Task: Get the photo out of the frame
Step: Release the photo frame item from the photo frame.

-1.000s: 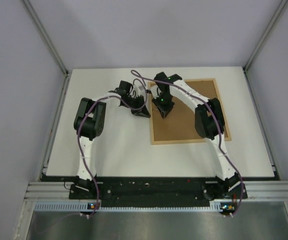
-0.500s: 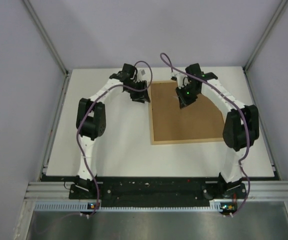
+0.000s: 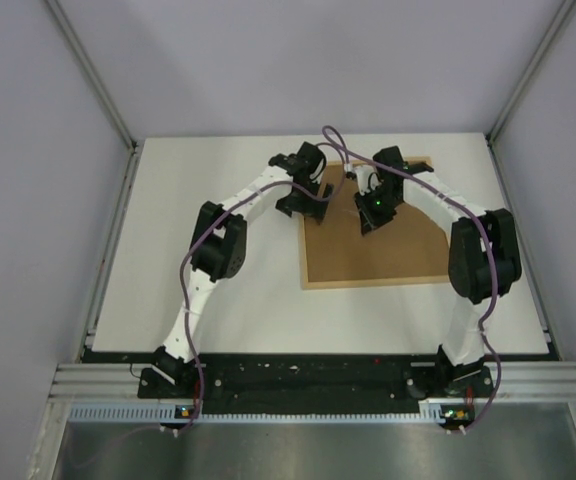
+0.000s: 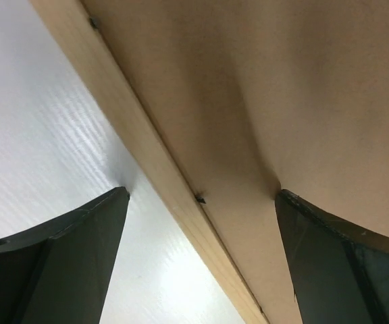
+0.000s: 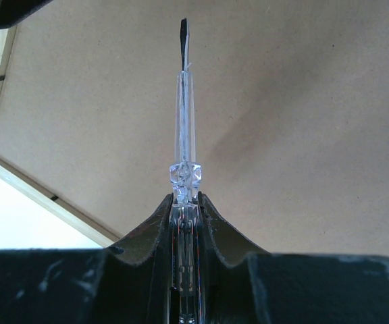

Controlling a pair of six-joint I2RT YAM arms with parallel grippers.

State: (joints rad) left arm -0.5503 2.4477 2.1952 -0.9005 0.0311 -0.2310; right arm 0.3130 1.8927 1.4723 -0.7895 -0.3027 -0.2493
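Note:
The frame point(image 3: 398, 250) lies face down at the right of the table, its brown fibreboard back up. The photo is hidden under that back. My left gripper point(image 3: 306, 205) hangs open over the frame's left rail. In the left wrist view its gripper point(image 4: 201, 194) straddles the light-wood rail point(image 4: 147, 155), one finger over the table and one over the board, with a small metal tab point(image 4: 199, 198) between them. My right gripper point(image 5: 184, 199) is shut on a clear-handled screwdriver point(image 5: 184, 101), whose dark flat tip points at the board point(image 5: 302, 121) near the frame's far left corner.
The white table point(image 3: 208, 290) stretches left of the frame. Grey walls close in the back and both sides, and a metal rail point(image 3: 318, 385) runs along the near edge. Purple cables point(image 3: 333, 140) loop above both wrists.
My left arm has swung right onto the frame's left rail, and its gripper has opened wide. My right gripper, still holding the screwdriver, has shifted right along the board.

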